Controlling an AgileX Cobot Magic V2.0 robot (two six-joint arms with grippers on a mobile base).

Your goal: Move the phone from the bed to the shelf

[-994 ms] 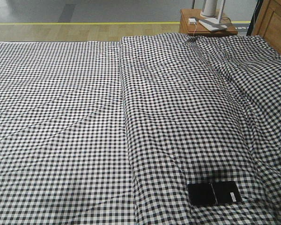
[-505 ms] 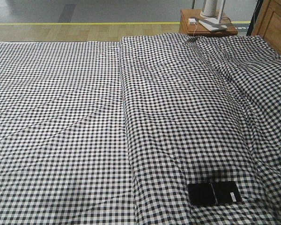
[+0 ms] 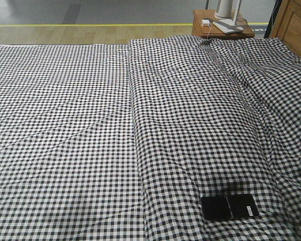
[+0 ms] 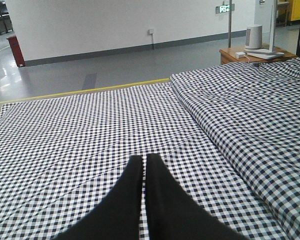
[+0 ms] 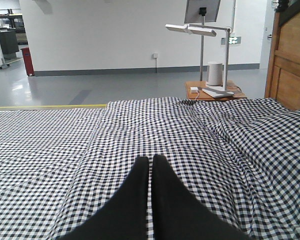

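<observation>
Grippers: we find the left gripper point(image 4: 144, 161) and the right gripper point(image 5: 150, 161) both clenched, fingers together, holding nothing, each over the bed point(image 3: 65, 125). Phone point(image 3: 229, 207) lies flat on the bed's near right part, white sticker end rightward. Table point(image 3: 199, 31) stands beyond the far edge.

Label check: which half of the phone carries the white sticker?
The right half of the phone, white sticker near its end; the left half is plain black.

Glossy phone point(image 3: 229, 207), cloth bed point(image 3: 65, 125)
</observation>
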